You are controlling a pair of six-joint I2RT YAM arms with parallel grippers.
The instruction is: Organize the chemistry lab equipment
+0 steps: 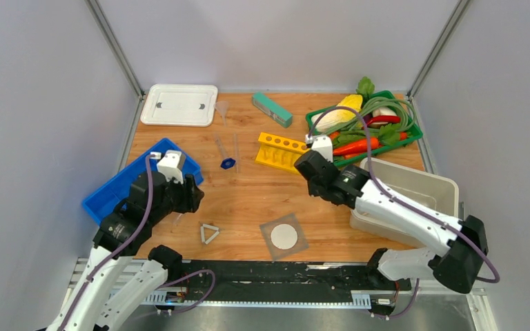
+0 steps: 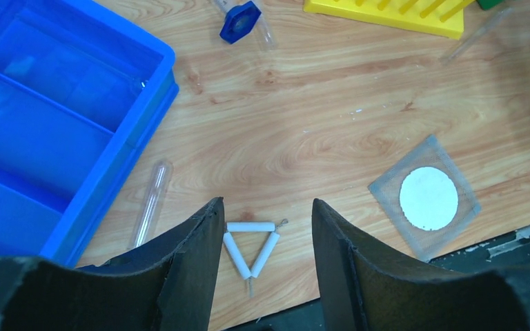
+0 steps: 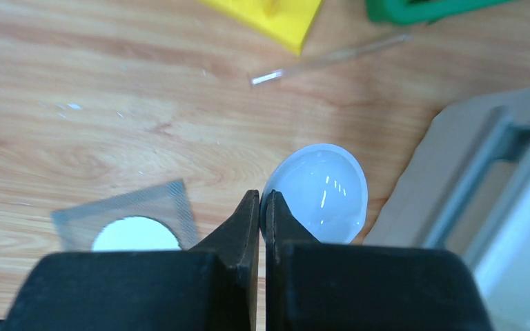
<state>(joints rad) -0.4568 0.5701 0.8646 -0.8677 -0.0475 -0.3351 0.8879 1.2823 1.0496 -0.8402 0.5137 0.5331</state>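
Our left arm bends forward over the table, its left gripper (image 2: 266,207) spread wide above the pipe-clay triangle (image 2: 250,226) beside the blue tray (image 2: 145,131). Our right arm stretches inward, its right gripper (image 3: 263,200) pinching the white bowl (image 3: 321,189) by its rim, near the grey bin (image 3: 455,158).

a lab test cell — grey walls (image 1: 34,103), metal frame posts (image 1: 115,48), wooden tabletop (image 1: 248,196), yellow holed rack (image 1: 281,150).

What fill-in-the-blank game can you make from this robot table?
The right claw pinches the ____ bowl's rim.
The left claw holds nothing and stands wide ____.
The holed rack is coloured ____.
The divided tray is coloured ____.
Missing words: white, open, yellow, blue.
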